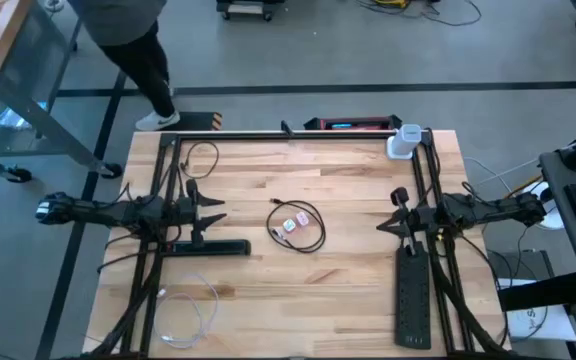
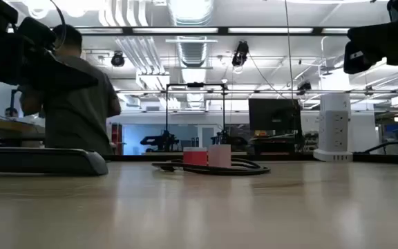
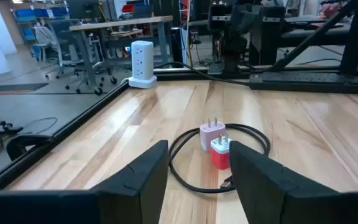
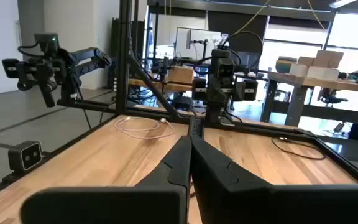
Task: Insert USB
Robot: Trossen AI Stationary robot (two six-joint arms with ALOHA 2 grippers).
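Observation:
A black USB cable (image 1: 300,226) lies in a loose coil at the table's middle. Inside the coil lie a red charger (image 3: 220,155) and a pink charger (image 3: 211,133), side by side, prongs pointing up; the low view shows the red charger (image 2: 194,157) and the pink charger (image 2: 220,155) standing on the table. My left gripper (image 3: 197,171) hovers open to the coil's left (image 1: 211,217), its fingers aimed at the chargers and touching nothing. My right gripper (image 4: 190,146) is shut and holds nothing, right of the coil (image 1: 383,226).
A black power strip (image 1: 414,292) lies under the right arm, and another (image 1: 208,246) beside the left gripper. A white tower socket (image 1: 403,142) stands at the far right corner. A thin white cable (image 1: 183,305) lies near left, a black one (image 1: 200,155) far left. A person (image 1: 133,40) stands beyond the far edge.

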